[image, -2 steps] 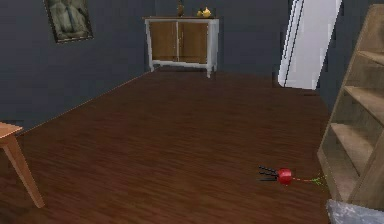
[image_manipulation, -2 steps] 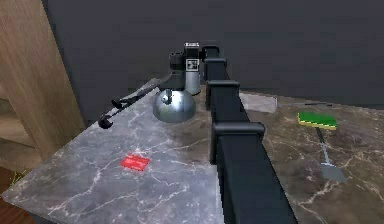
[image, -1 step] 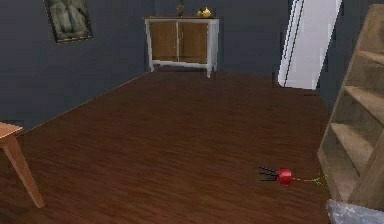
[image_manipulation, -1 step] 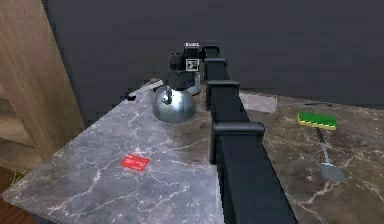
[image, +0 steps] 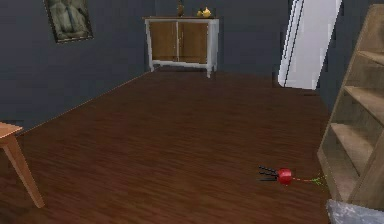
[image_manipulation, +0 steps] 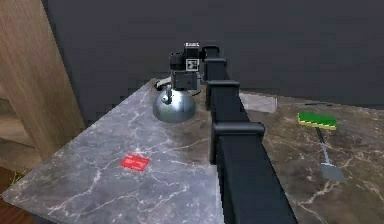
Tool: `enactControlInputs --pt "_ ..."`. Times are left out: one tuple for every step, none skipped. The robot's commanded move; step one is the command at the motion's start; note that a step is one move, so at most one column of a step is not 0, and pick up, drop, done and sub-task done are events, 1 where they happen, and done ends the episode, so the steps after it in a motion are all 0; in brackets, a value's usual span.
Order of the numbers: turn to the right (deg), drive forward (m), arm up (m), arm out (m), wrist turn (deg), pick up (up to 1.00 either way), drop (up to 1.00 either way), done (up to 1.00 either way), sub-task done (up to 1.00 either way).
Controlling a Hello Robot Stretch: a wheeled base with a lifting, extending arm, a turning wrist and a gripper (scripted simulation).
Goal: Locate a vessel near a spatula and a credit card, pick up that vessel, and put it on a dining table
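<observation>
A rounded silver vessel (image_manipulation: 175,106) with a dark knob stands on the grey marble counter (image_manipulation: 110,150) toward its far side. The dark arm (image_manipulation: 235,140) reaches out across the counter to it. My gripper (image_manipulation: 176,84) is right at the vessel's top, and I cannot tell whether it holds anything. A small red card (image_manipulation: 135,162) lies flat nearer the counter's front. A grey spatula (image_manipulation: 328,160) lies on the arm side view's right.
A green and yellow sponge (image_manipulation: 318,120) lies beyond the spatula. In the forward view, a white cabinet (image: 181,42) stands at the far wall, a white door (image: 308,40) to its right, wooden shelves (image: 358,110) at right, a wooden table corner (image: 12,145) at left, and a red object (image: 283,176) on the floor.
</observation>
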Motion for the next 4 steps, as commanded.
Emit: enactControlInputs --pt "0.0 0.00 -0.14 0.00 0.0 0.00 0.00 0.00 0.00" --pt "0.0 0.00 0.00 0.00 0.0 1.00 0.00 0.00 0.00" --pt "0.0 0.00 0.10 0.00 0.0 0.00 0.00 0.00 0.00" --pt "0.0 0.00 0.04 0.00 0.0 0.00 0.00 0.00 0.00"
